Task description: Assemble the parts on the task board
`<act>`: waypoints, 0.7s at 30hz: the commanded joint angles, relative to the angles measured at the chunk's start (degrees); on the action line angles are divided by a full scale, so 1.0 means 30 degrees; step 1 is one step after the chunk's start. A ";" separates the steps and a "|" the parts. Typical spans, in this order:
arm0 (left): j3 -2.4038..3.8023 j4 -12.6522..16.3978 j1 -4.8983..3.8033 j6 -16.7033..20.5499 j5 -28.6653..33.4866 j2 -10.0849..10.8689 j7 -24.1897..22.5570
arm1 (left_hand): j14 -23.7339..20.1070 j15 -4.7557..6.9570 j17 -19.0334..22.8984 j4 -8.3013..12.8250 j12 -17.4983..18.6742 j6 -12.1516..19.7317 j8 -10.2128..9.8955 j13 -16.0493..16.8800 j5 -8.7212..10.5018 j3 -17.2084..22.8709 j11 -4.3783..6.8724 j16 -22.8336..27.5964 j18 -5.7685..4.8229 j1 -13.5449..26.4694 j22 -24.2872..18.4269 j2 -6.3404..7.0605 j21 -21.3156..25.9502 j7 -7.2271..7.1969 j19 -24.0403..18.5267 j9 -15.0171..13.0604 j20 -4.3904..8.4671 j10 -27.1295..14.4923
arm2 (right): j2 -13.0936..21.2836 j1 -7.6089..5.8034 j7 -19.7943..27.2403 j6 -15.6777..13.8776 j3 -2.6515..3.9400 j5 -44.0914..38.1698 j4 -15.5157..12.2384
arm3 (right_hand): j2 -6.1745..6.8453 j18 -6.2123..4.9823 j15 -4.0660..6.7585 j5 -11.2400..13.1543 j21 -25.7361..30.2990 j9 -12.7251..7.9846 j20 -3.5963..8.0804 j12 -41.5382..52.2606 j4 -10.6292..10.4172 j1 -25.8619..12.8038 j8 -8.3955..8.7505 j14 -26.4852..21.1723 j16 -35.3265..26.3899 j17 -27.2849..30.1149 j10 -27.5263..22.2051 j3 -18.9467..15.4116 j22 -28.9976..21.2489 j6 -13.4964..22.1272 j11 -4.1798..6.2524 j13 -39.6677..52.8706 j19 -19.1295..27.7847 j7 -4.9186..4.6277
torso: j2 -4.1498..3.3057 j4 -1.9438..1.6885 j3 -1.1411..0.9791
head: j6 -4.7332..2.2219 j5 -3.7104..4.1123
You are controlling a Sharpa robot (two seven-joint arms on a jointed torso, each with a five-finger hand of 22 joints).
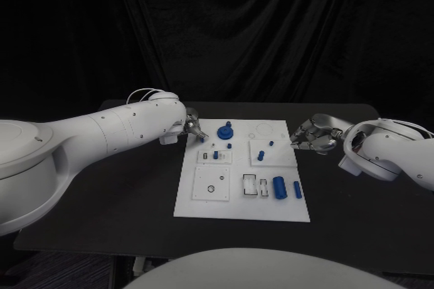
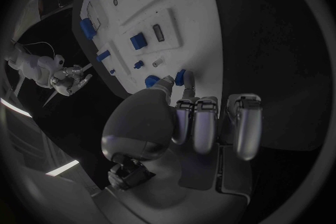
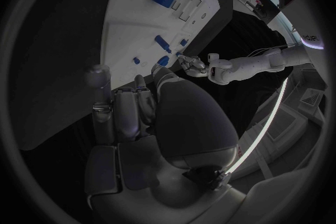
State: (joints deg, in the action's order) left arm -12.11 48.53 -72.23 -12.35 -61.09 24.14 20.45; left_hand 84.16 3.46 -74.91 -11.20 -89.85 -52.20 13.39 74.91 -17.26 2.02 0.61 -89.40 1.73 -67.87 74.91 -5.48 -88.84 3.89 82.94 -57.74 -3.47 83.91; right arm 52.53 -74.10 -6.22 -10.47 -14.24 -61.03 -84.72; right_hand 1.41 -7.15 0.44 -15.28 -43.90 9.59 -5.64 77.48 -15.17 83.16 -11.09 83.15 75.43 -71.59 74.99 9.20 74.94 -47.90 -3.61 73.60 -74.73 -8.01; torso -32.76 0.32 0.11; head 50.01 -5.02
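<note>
From the head camera, you see the white board [image 1: 243, 176] mid-table, with your left hand [image 1: 194, 130] at its far left corner, about to pinch a small blue peg [image 1: 200, 136].

Left wrist: the peg [image 2: 182, 77] looks light, stiff and slick; hold its shaft.

Right wrist: your right hand [image 3: 129, 109] is curled beside the board; it holds nothing.

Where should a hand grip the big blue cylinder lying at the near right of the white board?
Grip the large blue cylinder across its middle, coming straight down from above. It lies flat on the white task board, long axis running near to far, with a slim blue rod close on its right, so probably keep fingers narrow.
</note>
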 commanded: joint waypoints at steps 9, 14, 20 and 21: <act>0.0017 -0.0071 0.0101 -0.0259 0.0016 -0.0042 -0.0436 | 0.1628 -0.0084 -0.4266 0.0445 -0.0019 -0.0030 -0.0300 0.5003 -0.2039 0.1286 -0.0081 0.0122 0.0184 -0.0363 0.2986 0.0209 0.0176 -0.0042 -0.0188 0.0037 0.0042 0.1998 | 0.0010 0.0036 -0.0316 0.0225 0.0014 -0.0025 0.0053 | -0.0023 -0.0297 0.0017 -0.0340 0.0160 -0.0064 0.0014 -0.0088 0.0023 0.0279 -0.0071 -0.0191 -0.0141 0.0046 -0.0187 0.0168 0.1311 0.0064 0.0019 -0.0052 0.0195 -0.0126 | -0.0004 0.0005 -0.0004 | -0.0003 0.0026; 0.0017 -0.0082 0.0115 -0.0356 0.0016 -0.0038 -0.0458 | 0.1624 -0.0055 -0.4264 0.0571 0.0003 -0.0152 -0.0378 0.4985 -0.3120 0.2343 -0.0053 0.0123 0.0194 -0.0159 0.2966 0.0534 0.0235 -0.0075 -0.0206 -0.0047 0.0068 0.1977 | 0.0006 0.0037 -0.0307 0.0226 0.0014 -0.0025 0.0074 | -0.0014 -0.0302 0.0011 -0.0793 0.0235 -0.0124 0.0009 -0.0091 0.0073 0.0358 -0.0070 -0.0212 -0.0160 0.0077 -0.0211 0.0310 0.1317 0.0090 0.0010 -0.0075 0.0199 -0.0141 | 0.0006 0.0010 -0.0006 | -0.0003 0.0023; 0.0017 -0.0077 0.0126 -0.0450 0.0016 -0.0031 -0.0517 | 0.1627 0.0012 -0.4278 0.0859 0.0008 -0.0431 -0.0308 0.4982 -0.4613 0.4138 0.0013 0.0117 0.0193 0.0265 0.3002 0.1147 0.0288 -0.0145 -0.0176 -0.0339 0.0124 0.1973 | -0.0014 0.0039 -0.0313 0.0278 0.0014 -0.0025 0.0101 | 0.0003 -0.0310 0.0006 -0.1272 0.0336 -0.0200 0.0006 -0.0116 0.0118 0.0428 -0.0057 -0.0223 -0.0162 0.0091 -0.0262 0.0495 0.1325 0.0148 0.0004 -0.0129 0.0202 -0.0155 | 0.0003 -0.0002 0.0000 | -0.0003 0.0016; 0.0017 -0.0075 0.0127 -0.0454 0.0017 -0.0026 -0.0535 | 0.1627 0.0020 -0.4279 0.0929 0.0006 -0.0456 -0.0295 0.4983 -0.4837 0.4407 0.0024 0.0116 0.0194 0.0308 0.3005 0.1230 0.0294 -0.0154 -0.0175 -0.0386 0.0136 0.1974 | -0.0016 0.0039 -0.0314 0.0287 0.0014 -0.0025 0.0105 | 0.0003 -0.0309 0.0007 -0.1350 0.0335 -0.0209 0.0006 -0.0107 0.0126 0.0440 -0.0059 -0.0228 -0.0167 0.0100 -0.0255 0.0526 0.1330 0.0149 0.0004 -0.0120 0.0197 -0.0156 | 0.0003 0.0002 0.0001 | -0.0003 0.0010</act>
State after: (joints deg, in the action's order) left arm -12.11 48.31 -71.96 -12.86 -61.09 24.13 20.02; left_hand 84.15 3.46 -74.92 -8.55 -89.85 -53.33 12.42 74.91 -31.31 14.69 0.62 -89.40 1.72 -66.79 74.91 -2.27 -88.26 3.39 82.74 -58.80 -3.27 83.91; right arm 52.48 -74.10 -6.28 -10.12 -14.24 -61.03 -84.44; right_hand 1.43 -7.15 0.44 -19.09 -43.15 9.01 -5.50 77.48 -14.70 84.09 -11.09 82.74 75.21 -71.34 74.50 10.46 74.93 -47.70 -3.70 73.29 -74.60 -8.21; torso -32.75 0.32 0.09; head 50.01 -4.95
